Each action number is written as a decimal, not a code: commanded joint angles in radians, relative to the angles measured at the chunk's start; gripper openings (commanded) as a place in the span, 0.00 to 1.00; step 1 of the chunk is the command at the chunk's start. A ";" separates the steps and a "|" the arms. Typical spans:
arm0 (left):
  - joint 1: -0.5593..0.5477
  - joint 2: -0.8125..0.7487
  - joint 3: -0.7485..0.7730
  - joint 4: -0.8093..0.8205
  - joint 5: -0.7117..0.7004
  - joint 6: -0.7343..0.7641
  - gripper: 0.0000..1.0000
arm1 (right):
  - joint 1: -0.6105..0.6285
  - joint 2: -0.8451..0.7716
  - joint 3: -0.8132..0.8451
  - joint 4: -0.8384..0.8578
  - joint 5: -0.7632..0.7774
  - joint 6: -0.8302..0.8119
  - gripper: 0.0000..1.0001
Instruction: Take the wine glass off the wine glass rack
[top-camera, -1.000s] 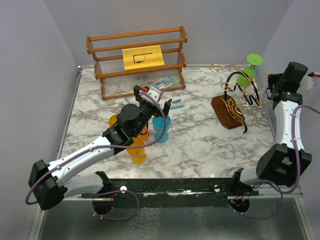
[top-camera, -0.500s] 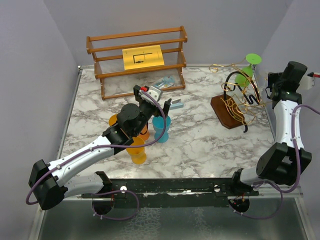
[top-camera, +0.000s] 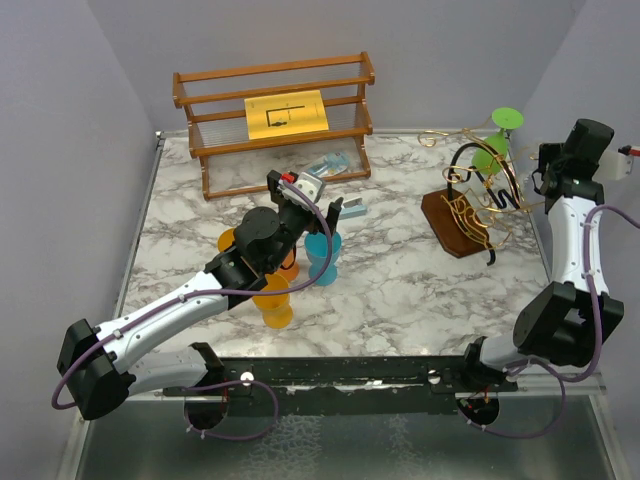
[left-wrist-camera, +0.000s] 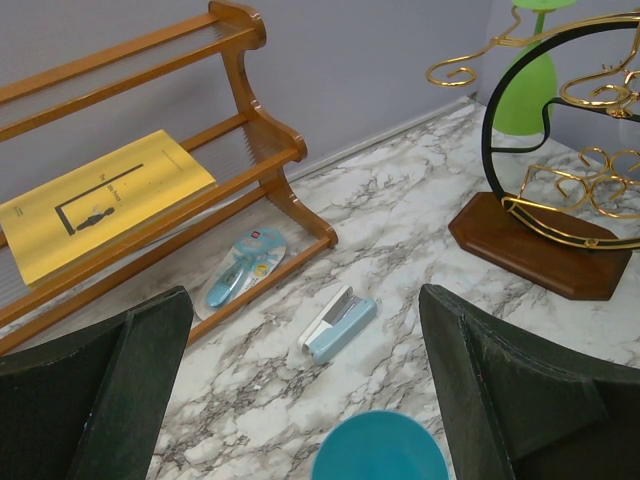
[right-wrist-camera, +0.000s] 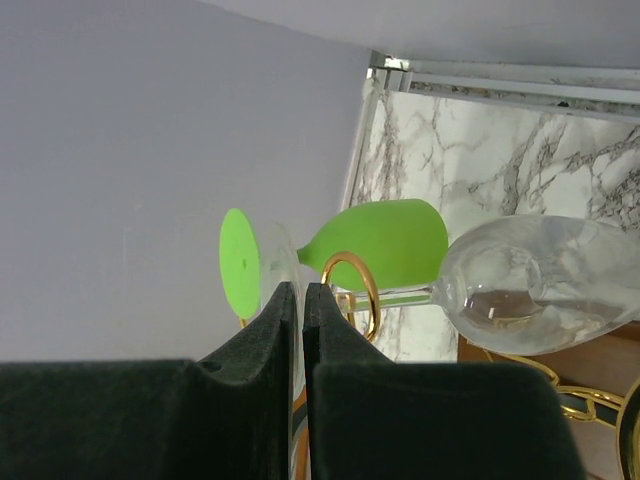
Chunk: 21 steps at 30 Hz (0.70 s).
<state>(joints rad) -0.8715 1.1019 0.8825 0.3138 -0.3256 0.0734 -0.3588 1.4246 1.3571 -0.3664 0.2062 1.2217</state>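
Observation:
The wine glass rack (top-camera: 470, 208), a dark wooden base with curly gold and black wire arms, stands at the right. A clear wine glass (right-wrist-camera: 540, 290) lies sideways with its stem through a gold ring (right-wrist-camera: 352, 282) of the rack. My right gripper (right-wrist-camera: 302, 292) is shut on the thin rim of its foot. A green wine glass (right-wrist-camera: 385, 245) hangs just behind it, and is plain from above (top-camera: 497, 142). My left gripper (left-wrist-camera: 305, 300) is open over a blue cup (left-wrist-camera: 380, 450) at mid table, holding nothing.
A slatted wooden shelf (top-camera: 275, 120) with a yellow sheet (top-camera: 287, 113) stands at the back. A pale blue stapler (left-wrist-camera: 338, 322) lies before it, and a packaged item (left-wrist-camera: 240, 265) lies inside its bottom level. Orange cups (top-camera: 272, 298) stand beside the left arm. The right wall is close to the rack.
The right wrist has shifted slightly up and to the right, still gripping the glass foot. The left arm has not moved.

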 joint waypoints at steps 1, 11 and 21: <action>0.005 0.000 0.030 0.005 0.019 -0.010 0.99 | 0.005 0.048 0.033 0.060 0.005 0.022 0.01; 0.009 0.003 0.030 0.006 0.020 -0.010 0.99 | 0.005 0.055 0.044 0.194 -0.163 -0.048 0.01; 0.011 0.006 0.032 0.003 0.022 -0.013 0.99 | 0.004 -0.031 -0.014 0.146 -0.243 0.006 0.01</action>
<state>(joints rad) -0.8650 1.1057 0.8845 0.3134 -0.3256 0.0731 -0.3573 1.4811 1.3563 -0.2634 0.0322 1.1976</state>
